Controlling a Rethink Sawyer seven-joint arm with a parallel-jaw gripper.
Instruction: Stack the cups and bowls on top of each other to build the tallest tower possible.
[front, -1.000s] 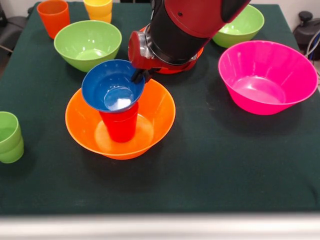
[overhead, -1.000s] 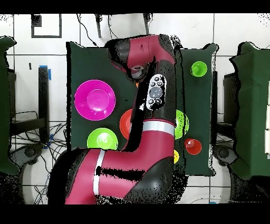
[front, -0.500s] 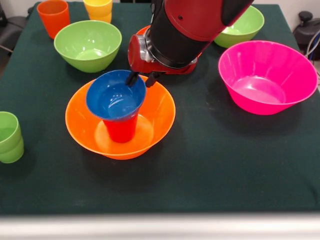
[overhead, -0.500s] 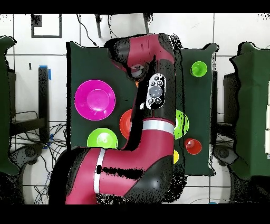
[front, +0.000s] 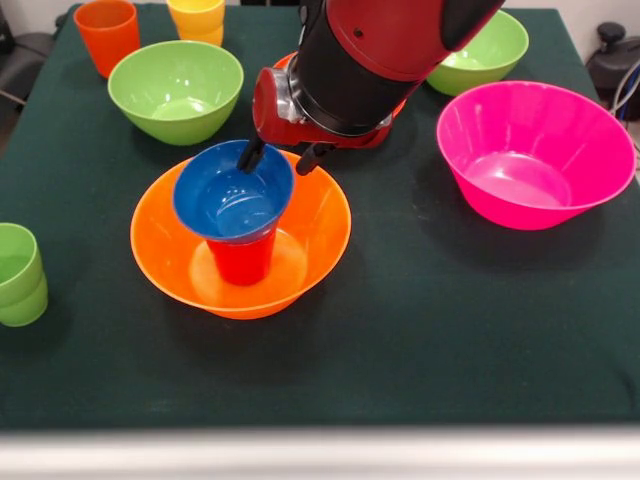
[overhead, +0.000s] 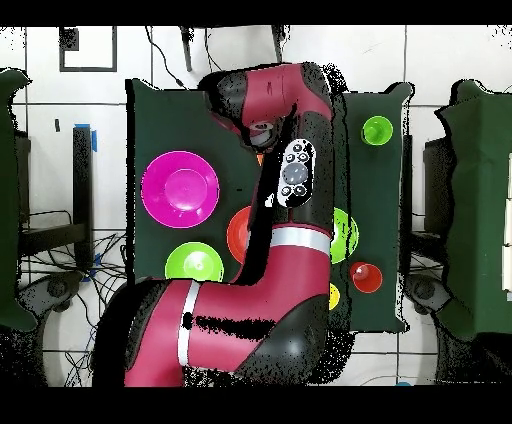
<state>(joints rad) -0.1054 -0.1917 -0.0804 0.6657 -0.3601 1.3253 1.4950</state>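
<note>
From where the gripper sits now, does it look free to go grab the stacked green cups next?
Probably yes. The gripper is open at the blue bowl's far rim, and the green cups stand alone near the table edge, with bare cloth around them.

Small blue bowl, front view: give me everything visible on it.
The small blue bowl is glossy plastic, round, open side up, tilted toward the front camera. It sits on the rim of the red cup, which stands inside the large orange bowl. The gripper is open at its far rim, one finger each side; contact is unclear.
</note>
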